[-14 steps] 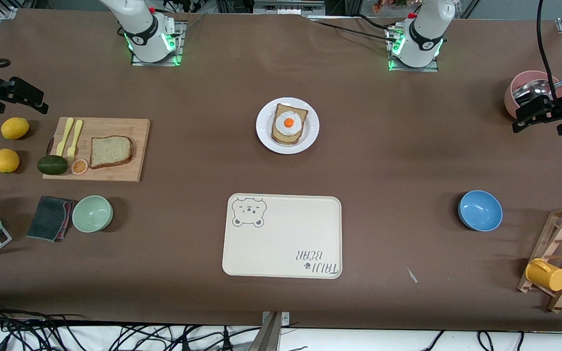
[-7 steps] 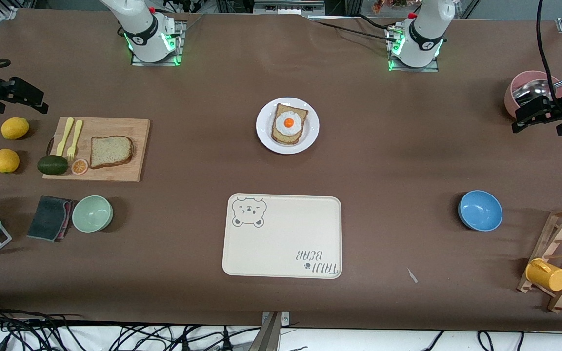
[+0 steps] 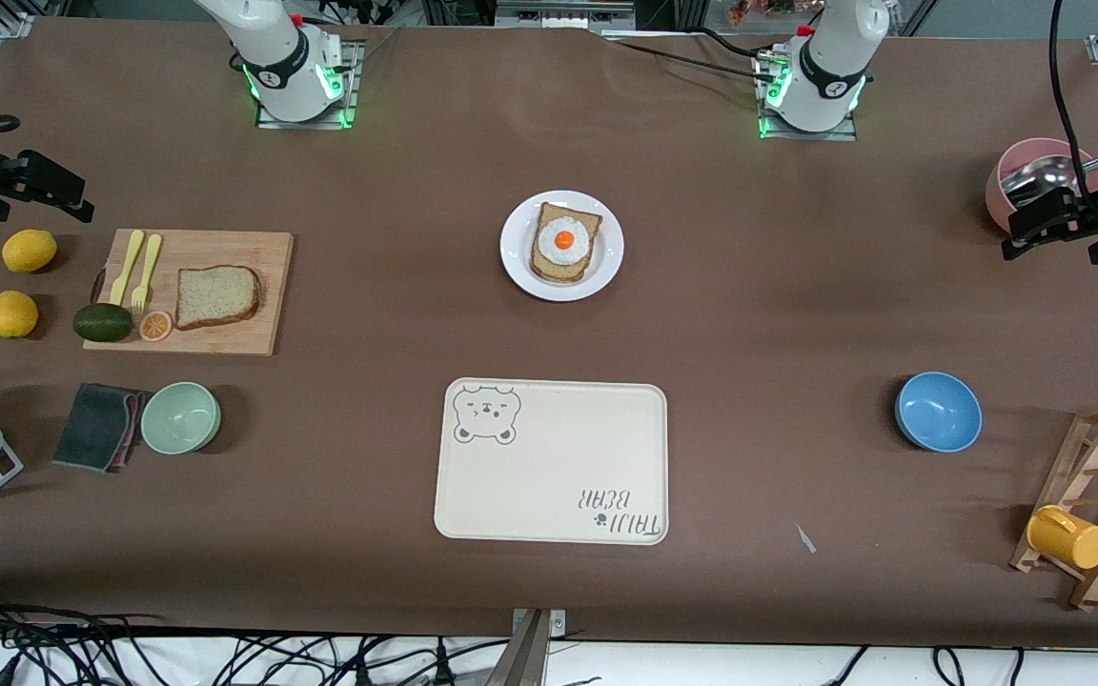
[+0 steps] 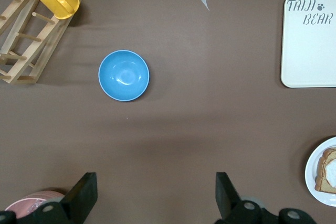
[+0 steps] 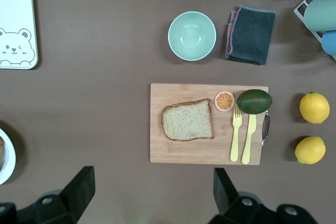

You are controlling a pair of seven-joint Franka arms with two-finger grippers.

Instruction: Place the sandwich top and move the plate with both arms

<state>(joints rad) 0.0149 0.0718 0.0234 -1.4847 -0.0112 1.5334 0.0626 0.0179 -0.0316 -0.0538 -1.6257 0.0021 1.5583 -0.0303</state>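
The sandwich top [image 3: 216,296] [image 5: 187,120], a plain speckled bread slice, lies flat on a wooden cutting board [image 3: 254,252] toward the right arm's end of the table. The white plate [image 3: 514,250] [image 4: 311,174] sits mid-table and carries a bread slice with a fried egg [image 3: 564,243]. High over bare tablecloth beside the board, my right gripper [image 3: 34,186] [image 5: 152,187] is open and empty. My left gripper [image 3: 1049,224] [image 4: 155,192] also hangs open and empty, over bare cloth between the blue bowl [image 4: 124,75] and a pink bowl [image 3: 1035,171].
A cream bear-printed tray [image 3: 549,462] lies nearer the front camera than the plate. On the board are an avocado [image 3: 102,322], an orange slice and yellow cutlery [image 3: 139,267]. Two lemons [image 3: 29,251], a green bowl [image 3: 180,417], a dark cloth [image 3: 96,426] and a wooden rack with a yellow cup [image 3: 1067,536] stand about.
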